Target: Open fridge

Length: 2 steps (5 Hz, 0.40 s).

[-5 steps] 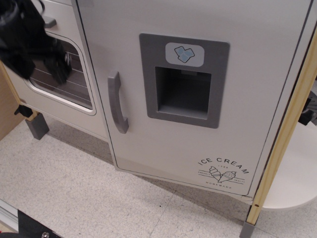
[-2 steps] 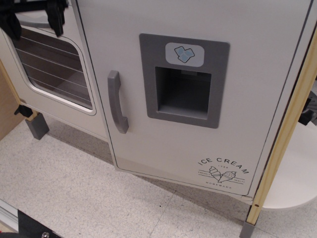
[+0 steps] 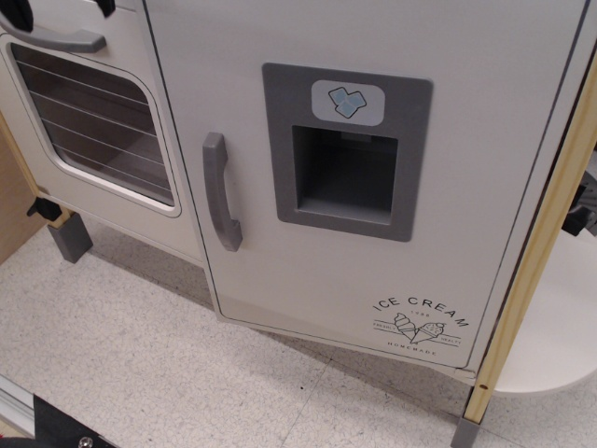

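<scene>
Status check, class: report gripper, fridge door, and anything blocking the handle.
Gripper barely in view at top left corner, state unclear. Fridge door slightly ajar at bottom, handle untouched. Nothing blocking the handle; oven door beside it shut.

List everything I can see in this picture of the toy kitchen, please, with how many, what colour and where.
large white fridge door: one, white, centre
grey vertical bar handle: one, grey, door's left edge
grey recessed ice-dispenser panel: one, grey, door's upper middle
ICE CREAM logo: one, black print, door's lower right
smaller white oven door with wire-rack window: one, white, upper left
speckled floor: one, pale grey, bottom
black robot gripper: only a sliver, top-left corner
</scene>
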Each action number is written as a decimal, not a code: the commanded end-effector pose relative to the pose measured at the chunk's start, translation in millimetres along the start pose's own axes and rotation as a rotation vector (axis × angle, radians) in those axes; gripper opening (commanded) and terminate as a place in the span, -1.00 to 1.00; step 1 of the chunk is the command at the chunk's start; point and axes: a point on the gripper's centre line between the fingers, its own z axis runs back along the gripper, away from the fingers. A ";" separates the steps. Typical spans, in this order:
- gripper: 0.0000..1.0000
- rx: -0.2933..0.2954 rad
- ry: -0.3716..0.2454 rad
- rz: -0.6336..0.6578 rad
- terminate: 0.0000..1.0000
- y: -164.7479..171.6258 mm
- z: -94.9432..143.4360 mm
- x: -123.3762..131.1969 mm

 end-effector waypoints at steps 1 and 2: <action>1.00 -0.048 -0.021 -0.012 -1.00 -22.1 12.8 4.7; 1.00 -0.059 0.011 -0.085 -1.00 -32.4 10.9 -9.5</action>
